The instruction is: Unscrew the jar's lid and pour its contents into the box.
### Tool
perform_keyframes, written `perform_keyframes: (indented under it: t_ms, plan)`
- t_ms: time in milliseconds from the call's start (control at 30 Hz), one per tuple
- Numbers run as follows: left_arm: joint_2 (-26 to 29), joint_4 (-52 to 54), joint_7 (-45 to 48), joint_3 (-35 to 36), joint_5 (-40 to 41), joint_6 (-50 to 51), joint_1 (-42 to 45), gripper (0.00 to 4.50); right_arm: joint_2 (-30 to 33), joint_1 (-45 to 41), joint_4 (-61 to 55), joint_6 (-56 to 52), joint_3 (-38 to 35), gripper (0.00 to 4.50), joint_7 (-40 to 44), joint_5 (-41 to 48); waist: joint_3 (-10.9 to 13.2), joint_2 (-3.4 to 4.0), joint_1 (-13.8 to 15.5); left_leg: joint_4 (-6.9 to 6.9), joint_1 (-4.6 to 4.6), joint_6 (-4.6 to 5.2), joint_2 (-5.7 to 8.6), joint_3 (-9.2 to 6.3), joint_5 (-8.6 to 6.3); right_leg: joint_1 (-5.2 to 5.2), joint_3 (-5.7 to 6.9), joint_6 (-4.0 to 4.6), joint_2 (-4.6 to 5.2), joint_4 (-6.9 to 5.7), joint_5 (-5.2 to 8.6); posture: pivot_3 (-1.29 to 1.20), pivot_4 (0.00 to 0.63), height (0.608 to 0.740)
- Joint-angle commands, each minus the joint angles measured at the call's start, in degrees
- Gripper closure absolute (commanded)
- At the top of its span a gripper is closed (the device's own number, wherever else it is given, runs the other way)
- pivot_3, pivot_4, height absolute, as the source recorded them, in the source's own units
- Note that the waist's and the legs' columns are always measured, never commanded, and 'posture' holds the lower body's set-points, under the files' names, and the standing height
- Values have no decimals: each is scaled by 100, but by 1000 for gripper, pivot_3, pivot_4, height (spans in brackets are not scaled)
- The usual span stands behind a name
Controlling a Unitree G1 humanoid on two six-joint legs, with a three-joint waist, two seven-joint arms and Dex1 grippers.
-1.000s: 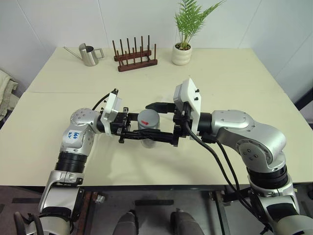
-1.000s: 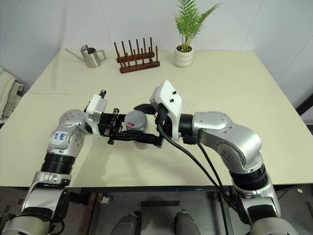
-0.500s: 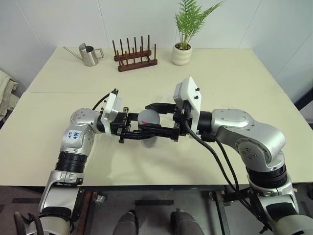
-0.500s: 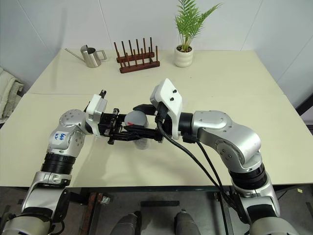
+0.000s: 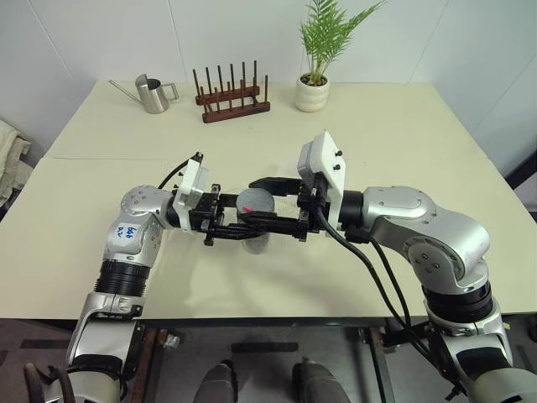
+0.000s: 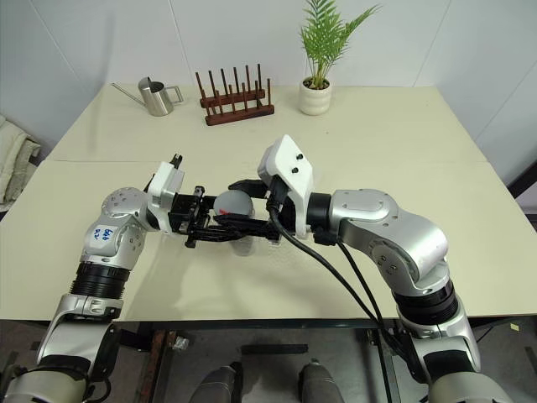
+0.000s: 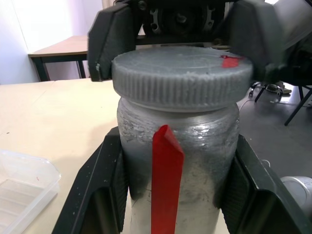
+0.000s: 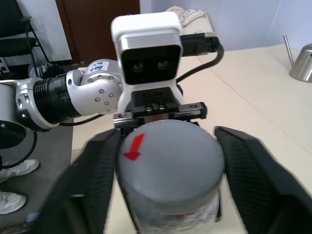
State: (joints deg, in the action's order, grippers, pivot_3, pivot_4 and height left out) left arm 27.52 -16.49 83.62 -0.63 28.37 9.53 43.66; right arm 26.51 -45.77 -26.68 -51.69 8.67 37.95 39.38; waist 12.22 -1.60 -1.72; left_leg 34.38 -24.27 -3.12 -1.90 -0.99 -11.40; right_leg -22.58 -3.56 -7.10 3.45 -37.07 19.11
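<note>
Near the desk's (image 5: 101,277) front edge, the jar (image 7: 178,161) is held upright above the surface, left gripper (image 5: 237,232) clamped on its body (red stripe facing that wrist). Right gripper (image 5: 270,201) clamps the lid (image 8: 168,163), which sits on the jar. The box (image 7: 22,187) lies just beside. Watering can (image 5: 153,93), rack (image 5: 232,94) and plant pot (image 5: 311,93) line the far edge.

No text reads clearly — blue scribble illegible.
</note>
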Motion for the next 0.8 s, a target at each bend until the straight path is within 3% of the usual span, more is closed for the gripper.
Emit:
perform_keyframes:
  t_ms: [33, 800]
  plan:
    - [-13, 82, 12, 27, 14, -75, 77, 2498, -12, -119, -106, 89, -60, 1732, 43, 1, 0, 0, 0, 0, 0, 0, 0, 0, 0, 0, 0, 0, 0, 0, 0, 0, 150, 740]
    - [124, 171, 200, -247, -128, 183, -63, 2498, 382, -847, 500, 513, -532, 1732, 388, -278, 0, 0, -1, 0, 0, 0, 0, 0, 0, 0, 0, 0, 0, 1, 0, 0, 150, 740]
